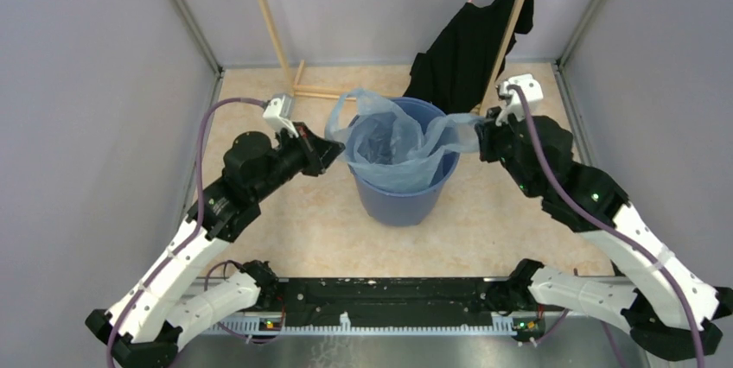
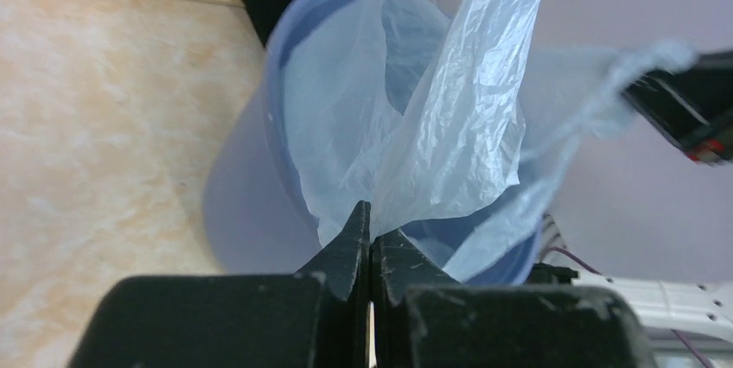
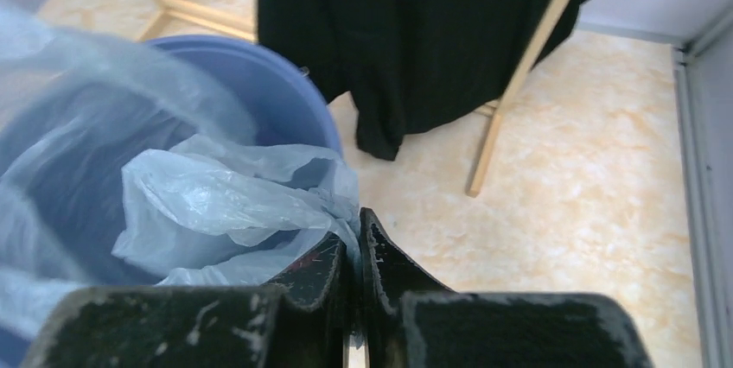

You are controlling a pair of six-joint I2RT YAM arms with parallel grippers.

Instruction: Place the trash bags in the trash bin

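Bag (image 1: 393,139) is seen draped into the bucket (image 1: 402,199), with most of the film inside and the mouth stretched wide above the rim. The left edge is pinched in the clenched left gripper (image 2: 370,223), the right edge in the clenched right gripper (image 3: 356,228). Bucket is stood on the table (image 1: 294,221), just in front of a black garment (image 1: 467,48) hung on a wooden rack (image 1: 268,22).

A black garment (image 3: 406,40) is hanging against a slanting wooden rack (image 3: 533,66), which is standing at the back of the beige marbled desk (image 3: 588,195).
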